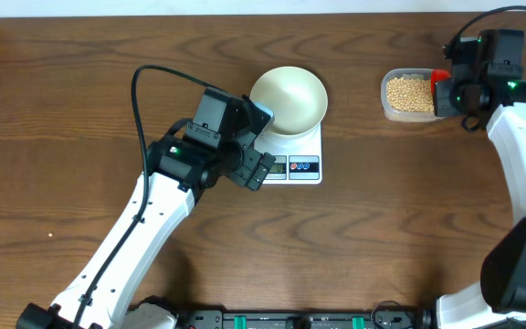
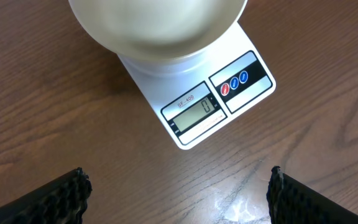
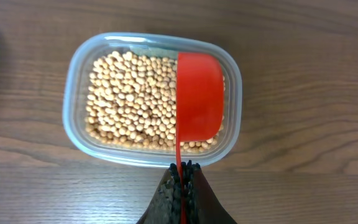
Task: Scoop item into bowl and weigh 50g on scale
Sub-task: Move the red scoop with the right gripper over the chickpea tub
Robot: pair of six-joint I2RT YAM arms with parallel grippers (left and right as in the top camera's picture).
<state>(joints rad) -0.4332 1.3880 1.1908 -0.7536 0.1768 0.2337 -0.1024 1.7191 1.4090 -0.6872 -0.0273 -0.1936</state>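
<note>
the table [image 1: 80, 110] is dark brown wood with a long grain, and a pale strip runs beyond its far edge. the scale [image 2: 191, 93] stands near the middle, white, with the bowl [image 2: 157, 25] set on its platform. the bowl is cream and smooth. above the grey display [image 2: 194, 112] a small label reads "sf-400", and the display shows a single 0. beside it are one red and two blue round buttons [image 2: 234, 84]; their marks are too small to read. the left gripper [image 2: 179, 193] hangs over the wood at the scale's front, fingers spread wide with nothing between them. well off to the right, a clear tub [image 3: 73, 118] holds the beans [image 3: 132, 96]. the right gripper [image 3: 182, 183] is pinched tight on the thin handle of a red scoop [image 3: 199, 102], whose cup lies over the beans.
</note>
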